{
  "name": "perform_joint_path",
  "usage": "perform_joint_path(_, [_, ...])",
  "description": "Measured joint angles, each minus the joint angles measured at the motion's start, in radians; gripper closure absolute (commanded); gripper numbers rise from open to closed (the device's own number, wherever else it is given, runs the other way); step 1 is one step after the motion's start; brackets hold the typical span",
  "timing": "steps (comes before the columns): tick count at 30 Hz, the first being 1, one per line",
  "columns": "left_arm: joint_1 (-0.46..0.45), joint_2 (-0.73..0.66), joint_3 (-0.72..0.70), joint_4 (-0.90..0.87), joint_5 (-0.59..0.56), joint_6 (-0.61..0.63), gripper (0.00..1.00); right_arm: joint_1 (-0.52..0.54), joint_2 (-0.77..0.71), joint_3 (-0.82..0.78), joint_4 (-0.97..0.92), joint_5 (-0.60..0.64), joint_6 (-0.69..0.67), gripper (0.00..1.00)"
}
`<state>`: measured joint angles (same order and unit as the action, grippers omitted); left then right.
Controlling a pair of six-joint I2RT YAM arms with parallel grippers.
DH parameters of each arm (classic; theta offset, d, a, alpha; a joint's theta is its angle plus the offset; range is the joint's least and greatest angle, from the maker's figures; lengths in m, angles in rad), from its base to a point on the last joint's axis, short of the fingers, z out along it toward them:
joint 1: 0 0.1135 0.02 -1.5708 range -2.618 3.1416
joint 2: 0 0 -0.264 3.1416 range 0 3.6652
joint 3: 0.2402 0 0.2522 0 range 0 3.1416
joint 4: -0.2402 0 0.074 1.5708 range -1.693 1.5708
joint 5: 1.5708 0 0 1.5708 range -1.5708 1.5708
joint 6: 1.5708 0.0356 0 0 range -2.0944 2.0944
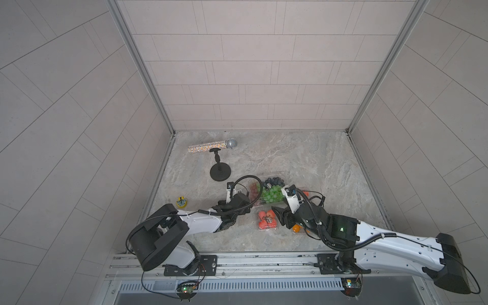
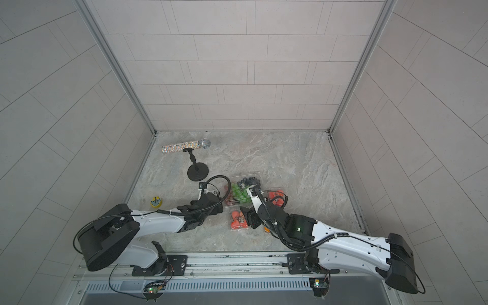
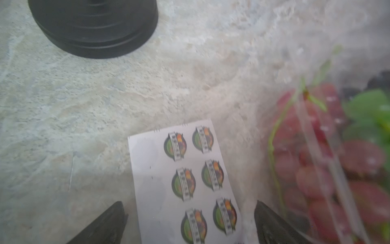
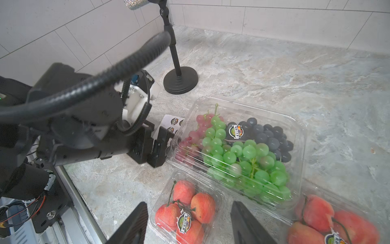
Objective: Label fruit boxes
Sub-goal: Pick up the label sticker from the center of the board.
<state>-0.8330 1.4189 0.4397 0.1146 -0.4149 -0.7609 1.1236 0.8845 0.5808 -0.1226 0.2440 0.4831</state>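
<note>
The large fruit box (image 4: 242, 147) holds green, red and dark grapes and bears a round sticker (image 4: 236, 131). In front of it a small box of red-pink fruit (image 4: 187, 211), also stickered, lies between the spread fingers of my right gripper (image 4: 190, 203), which is open and hovers over it without touching. A second red-fruit box (image 4: 329, 221) sits beside it. The box of oranges (image 1: 296, 229) is mostly hidden under my right arm. My left gripper (image 3: 188, 202) is open over the white sticker sheet (image 3: 183, 179), next to the large box.
A glittery microphone (image 1: 212, 146) rests on a black stand with a round base (image 1: 220, 172) at the back left. A small yellow object (image 1: 181, 202) stands near the left wall. A metal rail (image 1: 250, 261) runs along the front edge.
</note>
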Motion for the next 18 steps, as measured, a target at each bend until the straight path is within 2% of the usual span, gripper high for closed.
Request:
perform_joint_path(6, [-0.003,-0.020,-0.018,-0.053,-0.040,-0.016,0.00,0.000,0.010,0.000,0.000,0.000,-0.005,0.34])
perform_joint_path(18, [-0.021,0.049,-0.007,0.079,-0.035,-0.006,0.00,0.000,0.019,0.000,0.000,0.000,-0.006,0.34])
